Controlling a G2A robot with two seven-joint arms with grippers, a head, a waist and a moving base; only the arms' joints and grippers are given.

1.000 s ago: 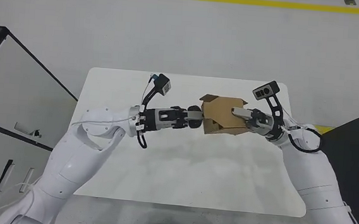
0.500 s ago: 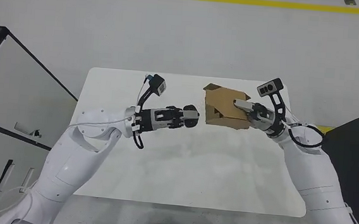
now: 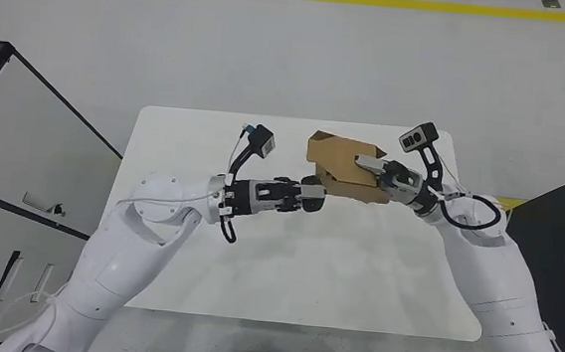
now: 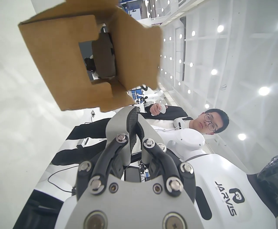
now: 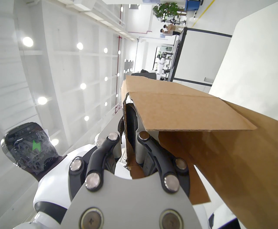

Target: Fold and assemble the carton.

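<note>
Starting big: white table (image 3: 255,274), with the carton (image 3: 339,160) above its far right part. It looks lifted clear of the top, though I can't confirm the gap.

Carton is half-formed. The body is squared into a tube and the end flaps (image 4: 141,54) are not yet folded in. The end facing the left arm is open, and I can see straight into it.

Right gripper (image 5: 129,130) carries it at the right end, fingers pinching a cardboard wall between them.

Left gripper (image 4: 133,117) sits at the carton's near-left corner. Its fingers are pressed together with nothing between them, tips just under a flap edge. Can't tell if they touch.

Change over the last second:
- Left gripper was against the carton, backed off, and has now come back in lower.
- Right arm swung the carton left and turned its open end toward the left gripper.

Read: a re-presentation, not a fold. No flap has closed. The closed left fingers look set to push a flap in while the right gripper braces. The one-wall grip could let the carton twist under that push.
</note>
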